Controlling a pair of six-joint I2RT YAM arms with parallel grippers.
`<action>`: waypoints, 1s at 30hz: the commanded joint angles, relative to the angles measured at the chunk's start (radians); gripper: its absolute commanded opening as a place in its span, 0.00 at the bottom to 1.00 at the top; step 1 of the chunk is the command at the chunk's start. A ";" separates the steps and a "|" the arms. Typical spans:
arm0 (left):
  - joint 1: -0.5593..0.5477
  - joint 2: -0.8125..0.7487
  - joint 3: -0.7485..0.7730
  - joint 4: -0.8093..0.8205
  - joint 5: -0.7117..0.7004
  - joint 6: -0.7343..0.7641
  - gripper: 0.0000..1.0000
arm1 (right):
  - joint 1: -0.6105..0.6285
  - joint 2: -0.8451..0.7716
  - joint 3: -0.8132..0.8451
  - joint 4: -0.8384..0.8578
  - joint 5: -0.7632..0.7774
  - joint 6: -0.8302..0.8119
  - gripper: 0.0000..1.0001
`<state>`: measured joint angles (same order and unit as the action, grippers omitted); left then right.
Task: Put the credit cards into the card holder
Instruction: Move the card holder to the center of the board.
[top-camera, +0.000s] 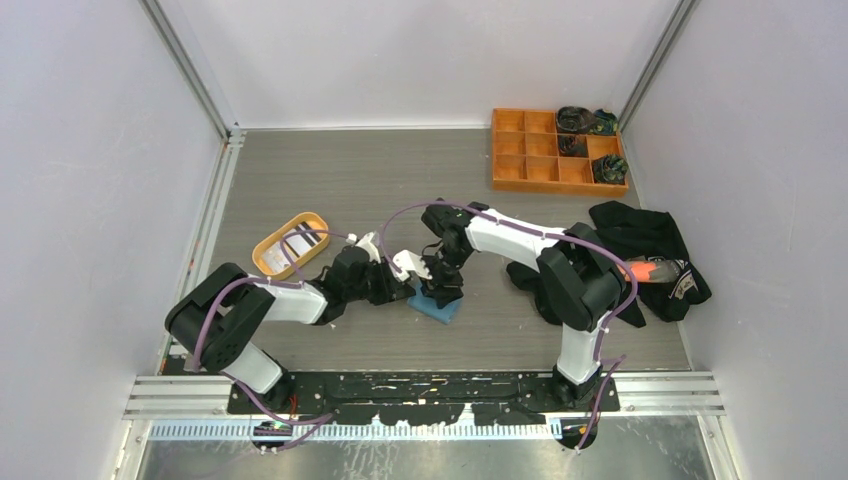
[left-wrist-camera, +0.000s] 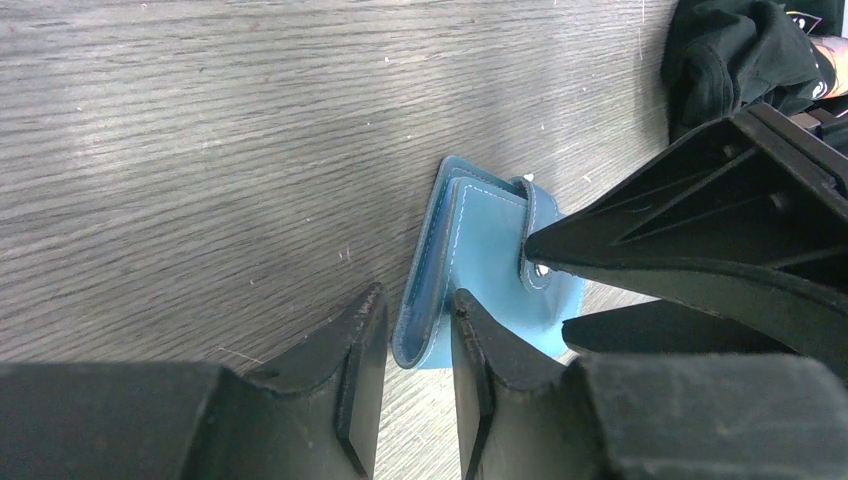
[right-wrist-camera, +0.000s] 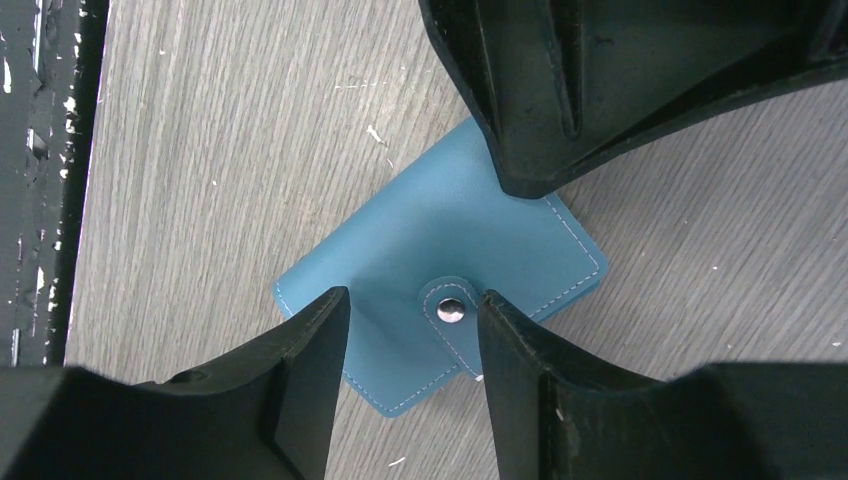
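The blue card holder (top-camera: 440, 310) lies snapped shut near the table's middle, between both arms. From the left, my left gripper (left-wrist-camera: 417, 295) straddles its stitched side edge (left-wrist-camera: 425, 320). The right finger touches that edge and a thin gap shows at the left finger, so the jaws stand narrowly open. From above, my right gripper (right-wrist-camera: 412, 297) is open over the card holder (right-wrist-camera: 440, 220). Its fingers stand either side of the snap-button tab (right-wrist-camera: 451, 311), and the right finger is against the tab's edge. The credit cards (top-camera: 296, 240) lie in the orange oval tray (top-camera: 268, 258) to the left.
An orange compartment box (top-camera: 540, 172) holding dark items stands at the back right. A heap of black cloth (top-camera: 650, 245) lies to the right of the right arm. Aluminium rails run along the table's left and near edges.
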<state>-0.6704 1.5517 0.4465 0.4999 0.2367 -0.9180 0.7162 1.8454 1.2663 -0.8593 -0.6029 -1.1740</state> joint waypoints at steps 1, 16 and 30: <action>-0.006 0.014 0.018 -0.031 0.007 0.005 0.30 | 0.007 -0.041 0.007 0.025 -0.015 -0.011 0.56; -0.007 0.017 0.024 -0.039 0.013 0.010 0.29 | 0.015 0.008 -0.009 0.018 0.098 -0.043 0.56; -0.007 0.021 0.026 -0.040 0.015 0.013 0.28 | 0.053 0.053 0.008 -0.037 0.090 -0.076 0.32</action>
<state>-0.6724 1.5604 0.4564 0.4885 0.2493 -0.9176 0.7509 1.8679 1.2743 -0.8455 -0.5167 -1.2358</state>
